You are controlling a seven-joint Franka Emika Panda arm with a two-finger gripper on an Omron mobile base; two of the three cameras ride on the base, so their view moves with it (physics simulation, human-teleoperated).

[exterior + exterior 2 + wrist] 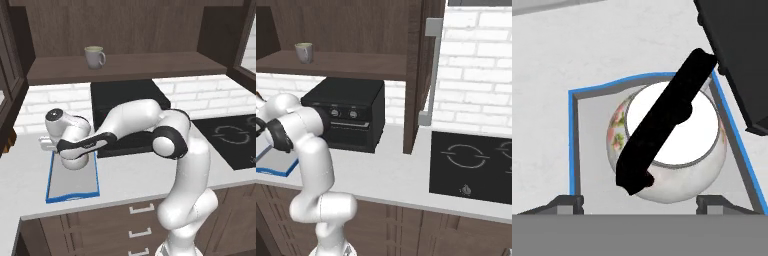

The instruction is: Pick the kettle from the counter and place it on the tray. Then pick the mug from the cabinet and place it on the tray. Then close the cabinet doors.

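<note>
Round white kettle with black arched handle sits inside blue-rimmed grey tray near counter's left edge. Gripper released, straddling it. Grey-beige mug remains on cabinet shelf; doors open.

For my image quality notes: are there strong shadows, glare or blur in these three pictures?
Left base view: even, soft light, all sharp; the mug on the cabinet shelf casts hardly any shadow. Right base view: equally flat light, no glare on the counter. Hand view: the kettle in the tray looks large and slightly soft, its lid plain bright white.
</note>
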